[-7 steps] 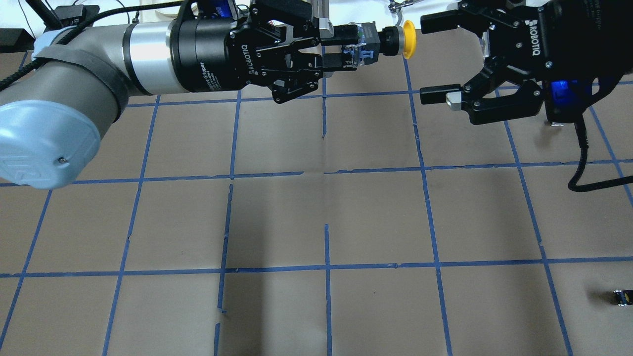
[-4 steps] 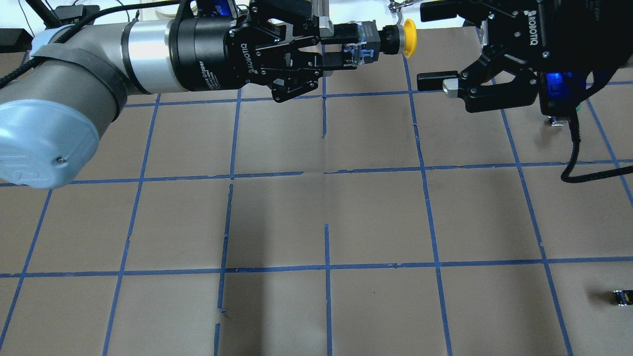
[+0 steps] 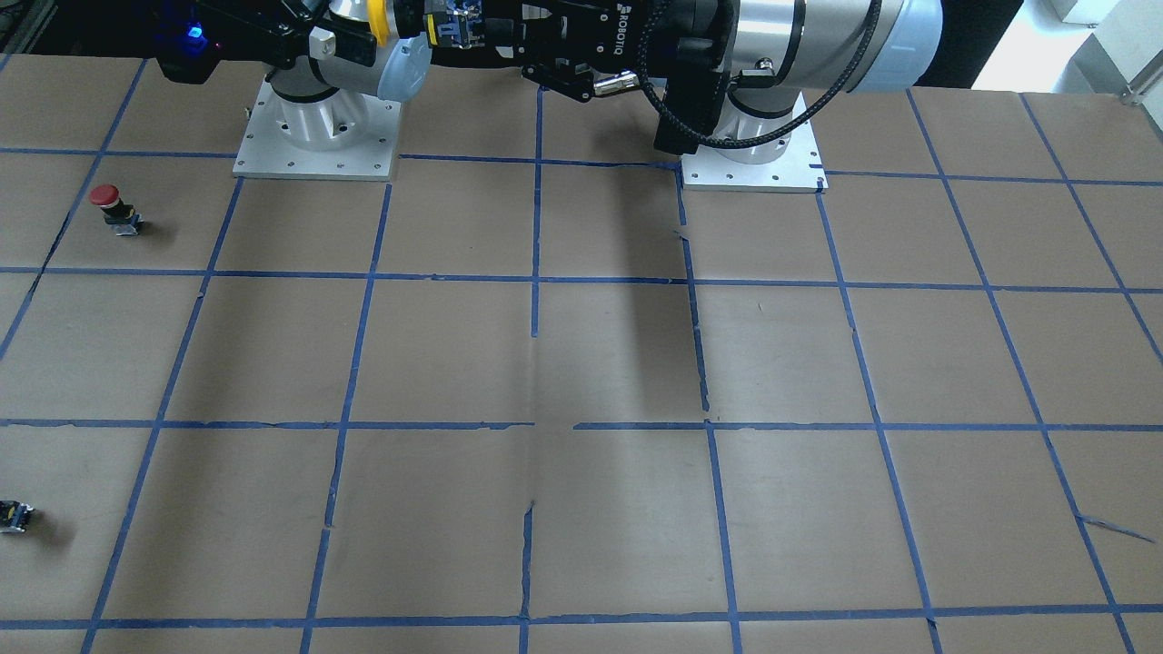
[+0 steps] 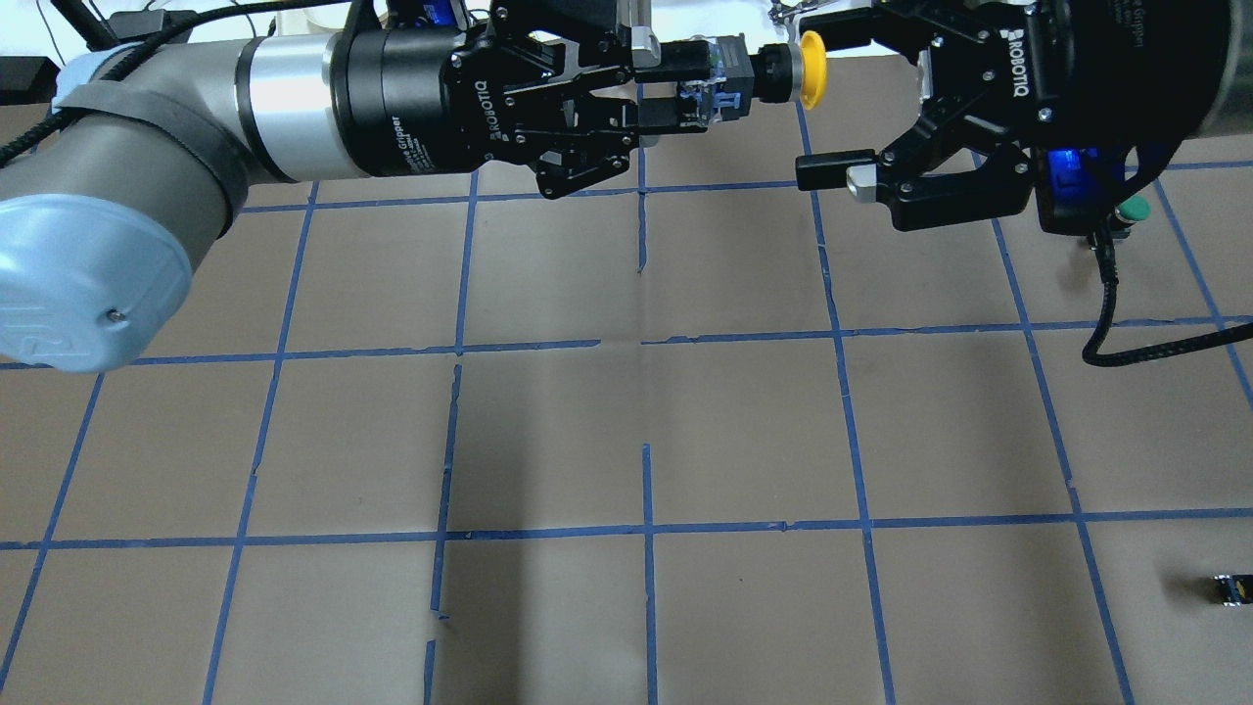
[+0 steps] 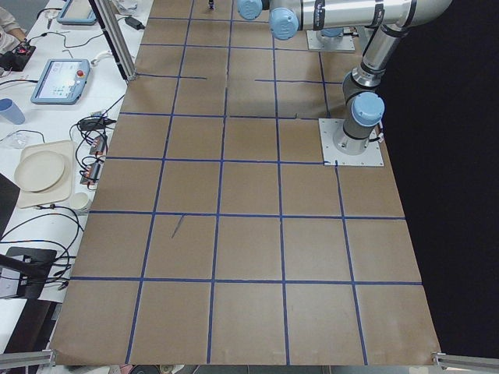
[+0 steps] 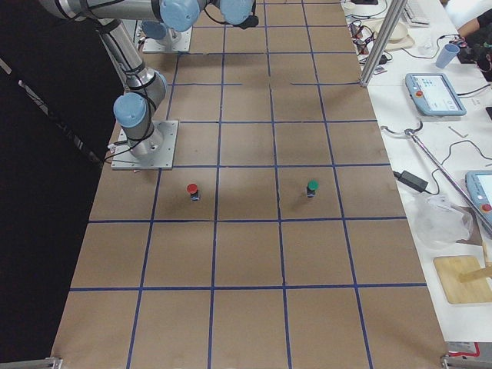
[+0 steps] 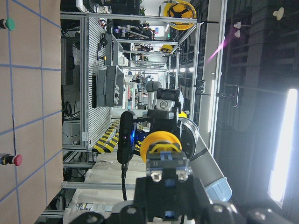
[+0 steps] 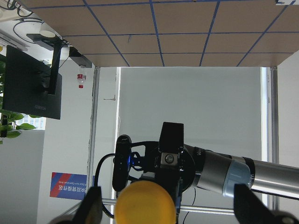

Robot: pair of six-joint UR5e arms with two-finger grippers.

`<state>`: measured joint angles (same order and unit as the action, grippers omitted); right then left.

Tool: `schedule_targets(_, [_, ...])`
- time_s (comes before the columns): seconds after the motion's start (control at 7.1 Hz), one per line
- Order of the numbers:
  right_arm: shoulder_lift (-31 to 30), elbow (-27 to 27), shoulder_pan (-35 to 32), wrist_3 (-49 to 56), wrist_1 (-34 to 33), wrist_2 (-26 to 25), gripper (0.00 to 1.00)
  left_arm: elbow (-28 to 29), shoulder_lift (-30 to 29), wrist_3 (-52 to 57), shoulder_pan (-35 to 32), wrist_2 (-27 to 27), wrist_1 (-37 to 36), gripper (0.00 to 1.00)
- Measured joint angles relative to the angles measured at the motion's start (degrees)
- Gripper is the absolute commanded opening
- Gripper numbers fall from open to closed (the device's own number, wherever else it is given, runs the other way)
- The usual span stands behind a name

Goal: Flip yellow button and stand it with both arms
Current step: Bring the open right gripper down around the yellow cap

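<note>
My left gripper (image 4: 697,83) is shut on the black and grey body of the yellow button (image 4: 809,56) and holds it level high over the table's far edge, cap pointing at the right arm. My right gripper (image 4: 832,103) is open. Its fingers flank the cap without touching it; the cap is close to the far finger. In the left wrist view the yellow button (image 7: 161,141) sits end-on between the jaws. In the right wrist view the cap (image 8: 145,204) faces the camera between the two fingers (image 8: 91,205). In the front-facing view the cap (image 3: 382,22) shows at the top edge.
A red-capped button (image 3: 109,204) stands on the table on the robot's right side, and a green-capped button (image 6: 312,187) stands beyond it. The red-capped button's black body shows at the right edge of the top view. Blue tape lines grid the brown table (image 4: 646,421).
My right gripper has moved left and toward the far edge, so its open fingers now flank the yellow cap. My left gripper still holds the button in the same place.
</note>
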<state>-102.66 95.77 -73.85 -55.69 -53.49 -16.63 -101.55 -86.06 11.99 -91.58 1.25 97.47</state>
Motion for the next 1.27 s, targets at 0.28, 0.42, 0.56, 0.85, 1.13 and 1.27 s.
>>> schedule_targets(0.28, [-0.3, -0.3, -0.2, -0.3, -0.5, 0.4, 1.00, 0.0, 0.0, 0.0, 0.0, 0.4, 0.0, 0.22])
schedule_targets(0.42, [-0.4, -0.3, -0.2, -0.5, -0.8, 1.4, 1.00, 0.0, 0.0, 0.0, 0.0, 0.4, 0.0, 0.22])
schedule_targets(0.56, [-0.4, -0.3, -0.2, -0.7, -1.0, 2.2, 1.00, 0.0, 0.0, 0.1, 0.0, 0.4, 0.0, 0.22])
schedule_targets(0.85, [-0.2, 0.1, -0.2, -0.8, -1.1, 2.7, 0.92, 0.0, 0.0, 0.1, 0.0, 0.4, 0.0, 0.22])
schedule_targets(1.13, [-0.3, 0.2, -0.2, -0.8, -1.1, 2.8, 0.43, 0.0, 0.0, 0.1, 0.0, 0.4, 0.0, 0.22])
schedule_targets(1.27, [-0.3, 0.1, -0.1, -0.8, -1.1, 3.0, 0.33, 0.0, 0.0, 0.2, 0.0, 0.4, -0.2, 0.22])
